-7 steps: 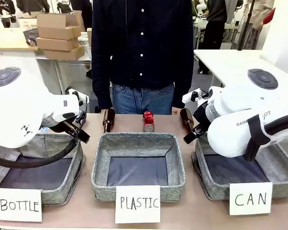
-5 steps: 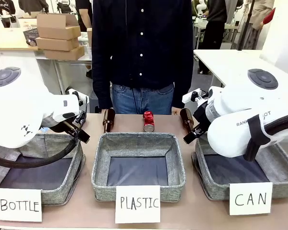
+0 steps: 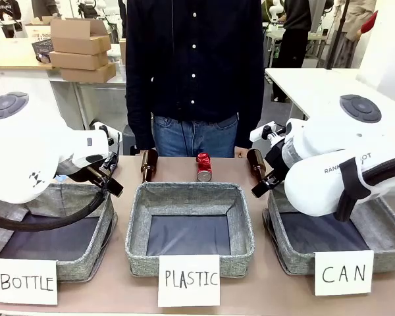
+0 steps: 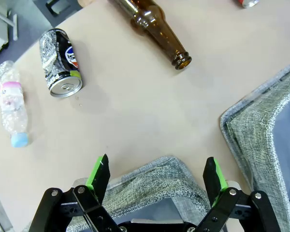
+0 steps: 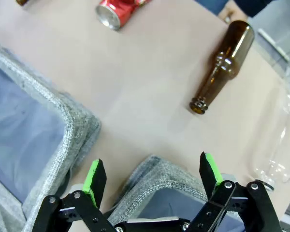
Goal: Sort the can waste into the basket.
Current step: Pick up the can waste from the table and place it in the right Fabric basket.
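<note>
Front view: sorting table (image 3: 106,296), nothing picked up.
Left gripper (image 4: 157,164) and right gripper (image 5: 151,164) both gape empty; red can (image 3: 204,166) sits far centre, dark can (image 4: 61,62) far left, CAN basket (image 3: 295,263) near right.

Dented red can (image 3: 204,166) and dark silver-topped can (image 4: 60,60) on the tabletop (image 4: 135,111), both outside the grey CAN-carded basket (image 3: 295,258).

A robotics lab or test hall: two white robot arms (image 3: 26,151) flank a tan surface (image 3: 178,168) carrying three square grey fabric bins (image 3: 191,191) fronted by handwritten white cards (image 3: 189,280). Behind stand stacked brown cardboard boxes (image 3: 80,49), a white worktable (image 3: 316,82) and other people (image 3: 296,26).
</note>
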Controlling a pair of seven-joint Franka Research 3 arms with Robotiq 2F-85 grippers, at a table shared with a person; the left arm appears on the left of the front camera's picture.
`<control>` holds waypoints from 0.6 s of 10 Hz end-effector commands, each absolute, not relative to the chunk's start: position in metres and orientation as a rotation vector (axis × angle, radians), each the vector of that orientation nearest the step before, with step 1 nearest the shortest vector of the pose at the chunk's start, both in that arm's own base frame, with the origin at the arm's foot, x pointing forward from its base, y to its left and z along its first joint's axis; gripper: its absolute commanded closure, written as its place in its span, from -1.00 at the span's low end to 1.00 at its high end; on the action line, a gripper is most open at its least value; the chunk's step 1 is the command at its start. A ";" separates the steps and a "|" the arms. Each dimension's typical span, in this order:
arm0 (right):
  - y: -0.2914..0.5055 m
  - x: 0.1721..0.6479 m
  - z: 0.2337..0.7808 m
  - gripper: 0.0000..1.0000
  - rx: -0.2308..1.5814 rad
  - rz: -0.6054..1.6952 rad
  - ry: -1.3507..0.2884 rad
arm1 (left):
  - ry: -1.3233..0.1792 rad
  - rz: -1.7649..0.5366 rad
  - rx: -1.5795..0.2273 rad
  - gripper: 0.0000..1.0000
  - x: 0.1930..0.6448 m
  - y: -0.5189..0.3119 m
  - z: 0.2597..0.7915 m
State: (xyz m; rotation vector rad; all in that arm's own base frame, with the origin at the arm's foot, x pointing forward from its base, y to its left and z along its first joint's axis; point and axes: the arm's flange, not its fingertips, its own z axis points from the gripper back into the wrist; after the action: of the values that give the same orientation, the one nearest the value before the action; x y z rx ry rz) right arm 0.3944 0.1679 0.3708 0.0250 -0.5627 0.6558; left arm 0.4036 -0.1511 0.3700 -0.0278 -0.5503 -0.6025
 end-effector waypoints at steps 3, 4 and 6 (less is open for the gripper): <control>0.168 0.394 0.371 -1.00 0.025 0.655 -0.563 | -0.550 -0.603 -0.028 -1.00 0.404 -0.151 0.370; 0.168 0.394 0.371 -1.00 0.025 0.656 -0.563 | -0.550 -0.602 -0.028 -1.00 0.404 -0.151 0.370; 0.169 0.350 0.464 -1.00 0.094 0.554 -0.550 | -0.501 -0.407 -0.065 -1.00 0.352 -0.155 0.469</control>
State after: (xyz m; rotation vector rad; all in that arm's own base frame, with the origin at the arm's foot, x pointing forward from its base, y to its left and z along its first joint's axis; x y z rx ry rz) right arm 0.3810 0.1717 0.4126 0.0502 -0.5645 0.6203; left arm 0.3915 -0.1513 0.4137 -0.0424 -0.5488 -0.5267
